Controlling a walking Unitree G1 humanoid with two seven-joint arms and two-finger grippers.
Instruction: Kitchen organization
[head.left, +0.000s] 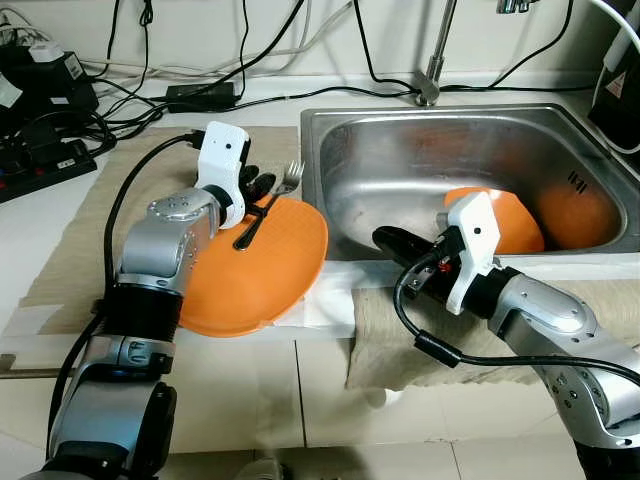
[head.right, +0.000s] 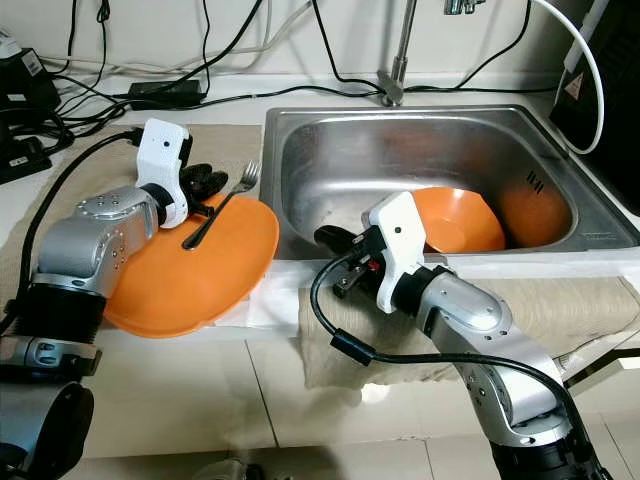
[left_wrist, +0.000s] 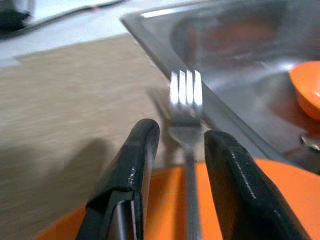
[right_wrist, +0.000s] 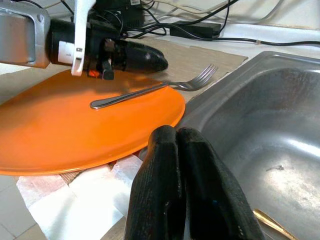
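left pincer (head.left: 262, 183) open, fingers straddling the fork (head.left: 268, 205), not clamped. fork lies on the plate (head.left: 255, 265) by the sink (head.left: 340, 125) left rim, tines toward the back edge, axis along the fingers. left arm nearer. right pincer (head.left: 385, 238) closed, empty, at sink front rim; bowl (head.left: 510, 215) inside.

I can read almost nothing here; the inner right wall of the stainless steel sink (head.left: 585, 180) carries small dark overflow slots; the black box with a warning triangle (head.right: 573, 85) stays illegible.
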